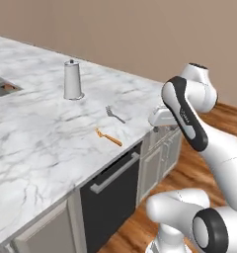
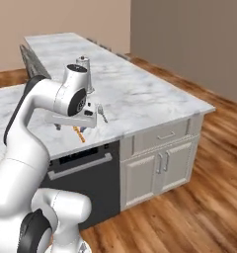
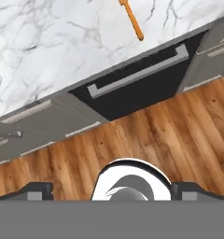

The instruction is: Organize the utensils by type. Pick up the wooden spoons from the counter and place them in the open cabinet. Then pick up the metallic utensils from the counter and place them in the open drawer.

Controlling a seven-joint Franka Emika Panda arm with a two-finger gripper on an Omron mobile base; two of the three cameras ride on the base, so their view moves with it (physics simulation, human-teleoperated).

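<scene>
Two forks are lying on the white marble counter (image 1: 36,133), near its front edge. Going from left to right in the left base view, a sink corner (image 1: 2,88) is showing at the far left edge, then a grey metal canister (image 1: 73,80) is standing upright further back on the slab. In front of it and to the right, the orange fork (image 1: 108,138) is lying closest to the edge, angled, and the grey steel fork (image 1: 114,114) is resting just beyond it, apart from it. Below the edge a black dishwasher front (image 1: 110,195) with a steel bar handle is sitting between pale cabinet doors. To the right the white arm is bending over the counter's corner.

In the right base view the gripper (image 2: 73,123) is hanging just above the counter edge, close to the orange fork (image 2: 79,134), with the grey fork (image 2: 101,114) just to the right. Its jaws are standing fully apart and holding nothing.

In the hand view the orange fork (image 3: 132,19) is lying at the top on marble, and the wooden floor (image 3: 170,135) is stretching below the dishwasher.
</scene>
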